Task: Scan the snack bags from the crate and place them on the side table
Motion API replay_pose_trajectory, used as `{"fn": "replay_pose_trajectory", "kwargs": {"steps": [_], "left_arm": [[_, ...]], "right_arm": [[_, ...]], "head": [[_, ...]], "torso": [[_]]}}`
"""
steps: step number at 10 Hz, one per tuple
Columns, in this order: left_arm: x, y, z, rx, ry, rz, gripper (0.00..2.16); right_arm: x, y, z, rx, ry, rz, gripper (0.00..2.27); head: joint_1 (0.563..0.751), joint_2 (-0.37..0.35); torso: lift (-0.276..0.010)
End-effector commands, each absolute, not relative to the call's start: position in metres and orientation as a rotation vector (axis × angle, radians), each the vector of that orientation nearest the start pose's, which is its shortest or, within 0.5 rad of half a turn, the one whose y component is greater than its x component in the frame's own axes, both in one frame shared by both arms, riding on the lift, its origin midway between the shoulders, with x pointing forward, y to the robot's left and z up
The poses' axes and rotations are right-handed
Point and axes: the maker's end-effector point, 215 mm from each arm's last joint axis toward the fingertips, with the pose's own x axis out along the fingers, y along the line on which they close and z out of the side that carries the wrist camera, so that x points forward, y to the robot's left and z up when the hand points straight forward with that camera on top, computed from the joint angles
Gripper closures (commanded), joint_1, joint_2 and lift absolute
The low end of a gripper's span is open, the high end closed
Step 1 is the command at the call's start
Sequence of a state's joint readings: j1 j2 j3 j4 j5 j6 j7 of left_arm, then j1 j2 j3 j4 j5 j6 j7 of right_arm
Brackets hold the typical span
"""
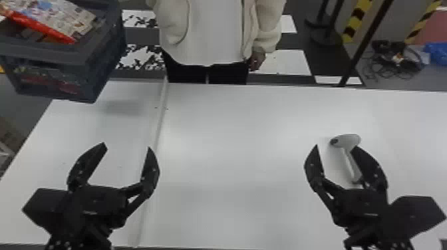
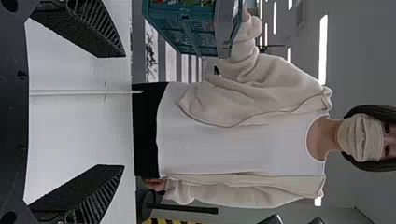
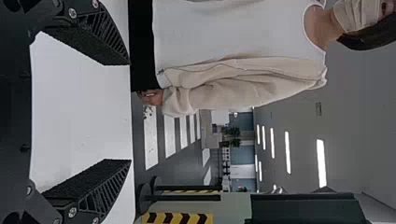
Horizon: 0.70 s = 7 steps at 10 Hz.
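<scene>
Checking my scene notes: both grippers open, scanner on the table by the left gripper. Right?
Wrong side: the head view shows the scanner on the table by the right gripper, not the left gripper. Both are open, as you say.

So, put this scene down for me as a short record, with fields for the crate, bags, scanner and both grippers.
crate: raised at the table's far left corner, a person's hand at it
snack bags: in the crate, a red-and-white one on top
scanner: lying on the table's right side
left gripper: open, empty
right gripper: open, empty
</scene>
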<state>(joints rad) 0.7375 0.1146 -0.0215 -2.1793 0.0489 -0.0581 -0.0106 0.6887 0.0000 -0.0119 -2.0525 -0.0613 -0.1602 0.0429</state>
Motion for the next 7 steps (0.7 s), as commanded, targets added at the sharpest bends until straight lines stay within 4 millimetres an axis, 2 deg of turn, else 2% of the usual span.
{"fn": "replay_pose_trajectory", "kwargs": {"steps": [1,7], "left_arm": [[0.3763,0.2154,-0.3450,0.023,0.073,-0.097,0.00],[0.3774,0.2166,-0.3467,0.016,0.077,-0.094,0.00]], "right_arm": [[0.3832,-0.2269,-0.3636,0.055,0.045,0.023,0.14],[0.3831,-0.2261,-0.3644,0.056,0.047,0.024,0.14]], "head": [[0.695,-0.018],[0.695,-0.016]], "torso": [[-0.094],[-0.094]]}}
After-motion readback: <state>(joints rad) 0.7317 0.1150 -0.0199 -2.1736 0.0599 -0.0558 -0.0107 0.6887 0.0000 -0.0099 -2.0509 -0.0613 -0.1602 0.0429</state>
